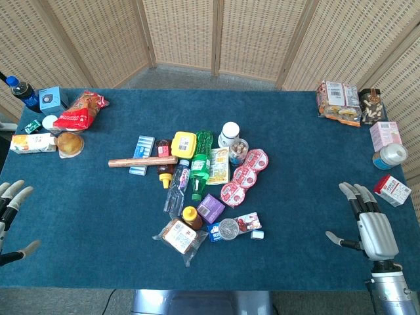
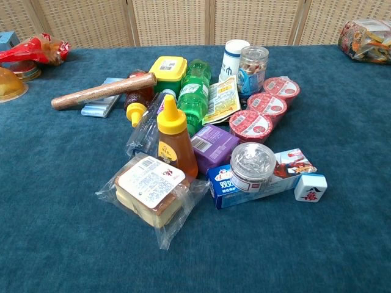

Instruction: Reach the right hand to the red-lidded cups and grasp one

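Note:
Three red-lidded cups lie in a diagonal row at the right side of the central pile: the far one (image 1: 256, 159) (image 2: 280, 88), the middle one (image 1: 245, 176) (image 2: 266, 104) and the near one (image 1: 233, 193) (image 2: 250, 125). My right hand (image 1: 369, 222) hovers open near the table's right front corner, fingers spread, well to the right of the cups; it holds nothing. My left hand (image 1: 12, 213) is open at the left edge, partly cut off. The chest view shows neither hand.
The pile holds a green bottle (image 1: 202, 157), honey bottle (image 2: 173, 135), purple box (image 2: 213, 146), wrapped sandwich (image 2: 149, 192), clear-lidded jar (image 2: 252, 165), mahjong tile (image 2: 310, 187) and a brown roll (image 1: 142, 161). Snack packs (image 1: 339, 102) and cartons (image 1: 392, 189) line the right edge.

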